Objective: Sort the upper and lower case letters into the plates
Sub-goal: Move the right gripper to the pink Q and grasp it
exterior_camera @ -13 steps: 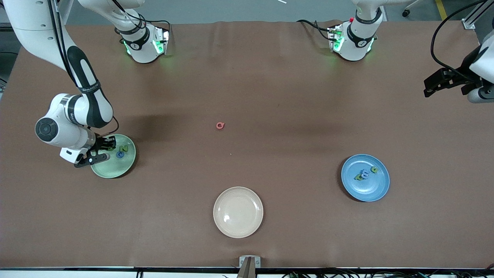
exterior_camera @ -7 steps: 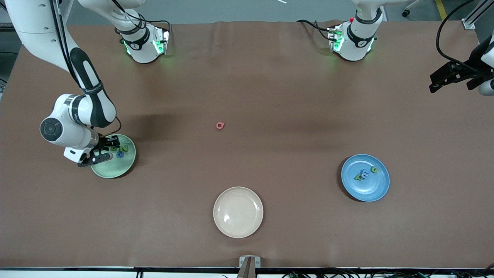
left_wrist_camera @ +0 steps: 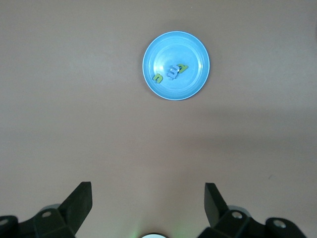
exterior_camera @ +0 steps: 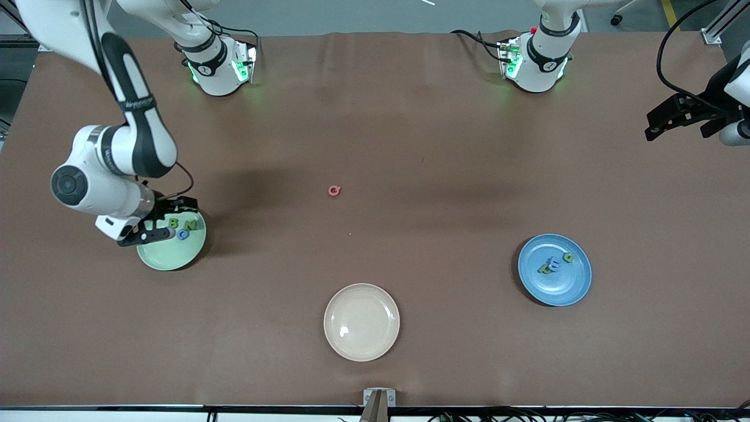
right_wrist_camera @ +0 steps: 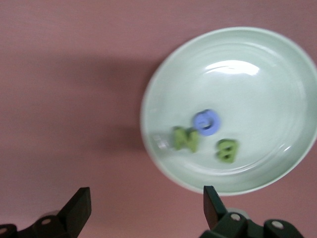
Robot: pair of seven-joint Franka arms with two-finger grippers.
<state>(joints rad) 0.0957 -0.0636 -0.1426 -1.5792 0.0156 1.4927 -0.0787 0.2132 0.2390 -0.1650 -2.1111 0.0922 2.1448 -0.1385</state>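
Brown table (exterior_camera: 410,117): right gripper (exterior_camera: 167,220) spread, empty, over pale mint round plate (exterior_camera: 170,258) holding three letters. Left gripper (exterior_camera: 674,120) spread, waiting. Tiny red letter (exterior_camera: 334,190) unsorted mid-table; flat, risks slipping pinch.

Even overhead light on my feed, soft arm shadows on the brown table (exterior_camera: 410,146), white glare spot in the mint plate (right_wrist_camera: 277,74), its 3 letters (right_wrist_camera: 203,134) motion-blurred.

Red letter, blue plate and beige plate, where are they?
Tiny flat red letter (exterior_camera: 334,190): front view, its middle.
Round medium blue plate (exterior_camera: 571,290): front view, bare floor.
Round cream-beige plate (exterior_camera: 361,322): front view, bare middle.
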